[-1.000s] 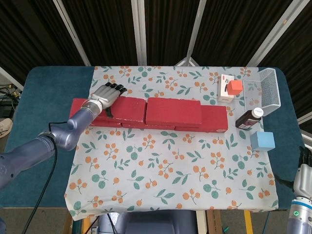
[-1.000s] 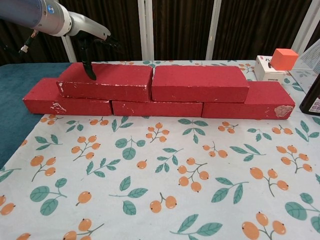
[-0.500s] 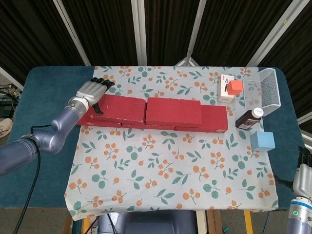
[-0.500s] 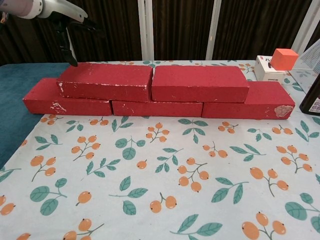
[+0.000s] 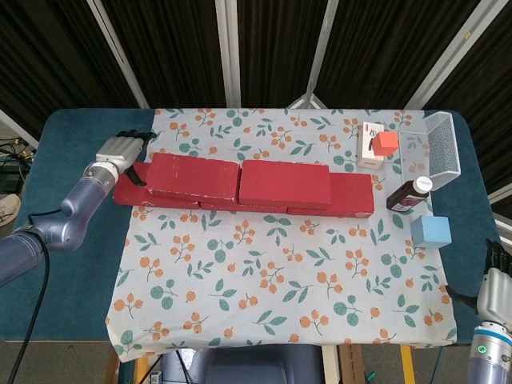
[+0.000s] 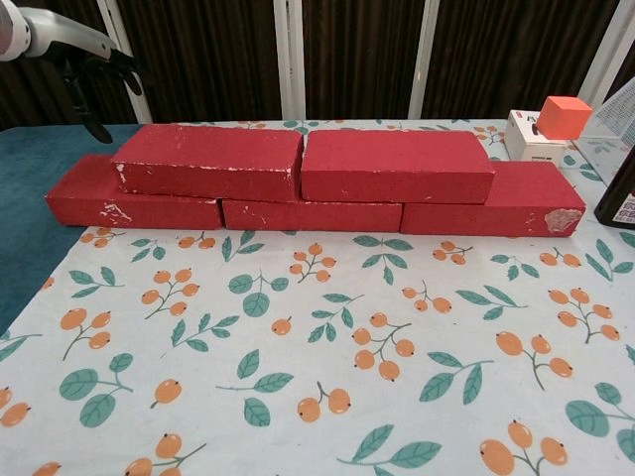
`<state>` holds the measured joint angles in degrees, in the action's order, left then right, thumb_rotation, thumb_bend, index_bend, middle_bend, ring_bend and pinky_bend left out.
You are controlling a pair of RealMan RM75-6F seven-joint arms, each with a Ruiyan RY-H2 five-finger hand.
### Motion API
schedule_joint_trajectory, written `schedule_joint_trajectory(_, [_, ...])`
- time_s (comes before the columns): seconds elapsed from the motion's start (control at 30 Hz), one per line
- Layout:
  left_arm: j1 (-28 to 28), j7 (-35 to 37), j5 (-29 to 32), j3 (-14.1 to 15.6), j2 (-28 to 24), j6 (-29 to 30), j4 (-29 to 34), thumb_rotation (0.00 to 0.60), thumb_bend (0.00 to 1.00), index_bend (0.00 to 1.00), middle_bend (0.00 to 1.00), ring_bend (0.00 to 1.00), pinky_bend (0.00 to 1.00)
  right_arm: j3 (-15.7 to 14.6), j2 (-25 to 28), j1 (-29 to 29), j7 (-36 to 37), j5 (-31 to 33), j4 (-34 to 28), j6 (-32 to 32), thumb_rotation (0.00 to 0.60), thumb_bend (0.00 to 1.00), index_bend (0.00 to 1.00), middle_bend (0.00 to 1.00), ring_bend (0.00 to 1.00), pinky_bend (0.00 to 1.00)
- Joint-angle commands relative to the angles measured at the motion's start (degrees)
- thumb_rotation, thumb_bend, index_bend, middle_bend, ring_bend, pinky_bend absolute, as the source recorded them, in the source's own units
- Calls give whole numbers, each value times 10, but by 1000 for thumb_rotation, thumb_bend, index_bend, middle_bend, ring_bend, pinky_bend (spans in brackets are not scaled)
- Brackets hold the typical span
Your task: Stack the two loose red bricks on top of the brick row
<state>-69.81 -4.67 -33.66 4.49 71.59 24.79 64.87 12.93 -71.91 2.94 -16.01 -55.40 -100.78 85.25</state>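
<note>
Chest view, nearest ground first: the floral cloth [image 6: 327, 377] lay bare in front of the brick row [image 6: 308, 213]; that row ran left to right as three bricks end to end; upon it sat the left upper brick [image 6: 210, 162] and the right upper brick [image 6: 397, 166], touching end to end, each bridging a joint below, both level. Surfaces were dull red, with chipped pale patches at the left upper brick's corner and on the row's ends. Head view confirmed both upper bricks seated flush. Change noted: a second earlier the left hand [image 5: 120, 150] had rested on the left upper brick; it had since lifted off and drawn back leftward, now over the blue table edge, holding nothing, fingers loosely curled and spread. The right hand [image 5: 496, 276] showed only partly at the lower right frame edge; its state could not be told. Judgement: stacking appeared complete; only withdrawal remained.
</note>
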Motion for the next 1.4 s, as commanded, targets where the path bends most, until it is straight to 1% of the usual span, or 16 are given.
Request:
schedule_joint_trajectory(0.03, [9,13,-14,-13,3,-16,-14,600,0,41,93,0,30,0,-1,0,1,0,1,-1,600,117,36,96,76,0])
schedule_joint_trajectory(0.13, [20,32,-22,-25,-1,-34,-15,600,0,48,96,0,30,0,0,0,2,1,2,-2,600,117,36,96,76,0])
schedule_joint_trajectory(0.27, [52,64,-55,-49,-10,-30,-3,600,0,81,135,0,29,-1,0,0,4,1,2,-4,600,116,36,97,77,0])
schedule_joint_trajectory(0.33, [77,88,-78,-69,-12,-9,6,600,0,121,172,0,30,-1,0,0,5,-1,2,-4,600,116,36,97,77,0])
schedule_joint_trajectory(0.43, [107,118,-108,-88,-14,14,14,600,0,177,212,0,30,-2,0,0,6,-2,1,-4,600,117,36,97,78,0])
schedule_joint_trajectory(0.5, [125,136,-130,-96,-15,23,13,600,0,244,241,0,30,-2,0,-1,7,-2,1,-3,600,117,36,97,79,0])
schedule_joint_trajectory(0.57, [140,149,-151,-100,-16,25,11,600,0,302,261,0,30,-2,0,-1,7,-4,0,-2,600,117,36,97,80,0])
schedule_joint_trajectory(0.63, [148,156,-167,-102,-18,24,8,600,0,329,282,0,30,-2,-1,-1,7,-4,0,-1,600,117,36,97,80,0])
schedule_joint_trajectory(0.73, [157,162,-189,-104,-18,24,6,600,0,352,309,0,30,-3,-2,0,6,-5,-1,-1,600,117,36,97,81,0])
schedule_joint_trajectory(0.93, [167,175,-230,-115,-13,22,4,600,0,357,315,0,30,-3,-5,1,3,-6,0,0,600,117,36,98,84,0])
schedule_joint_trajectory(1.13, [169,174,-243,-118,-3,13,-5,600,0,349,348,16,30,-2,-3,0,6,-4,1,-1,600,117,36,99,90,0])
schedule_joint_trajectory(1.23, [170,172,-242,-119,2,10,-10,600,0,368,374,28,30,-1,-2,0,7,-4,1,-2,600,117,36,99,91,0])
schedule_joint_trajectory(1.3, [171,169,-241,-119,5,8,-15,600,0,388,375,31,30,-1,-3,-1,9,-4,1,-1,600,117,36,99,91,0])
schedule_joint_trajectory(1.4, [170,162,-237,-118,11,5,-21,600,0,392,372,31,30,0,-3,-1,10,-3,1,0,600,117,36,99,91,0])
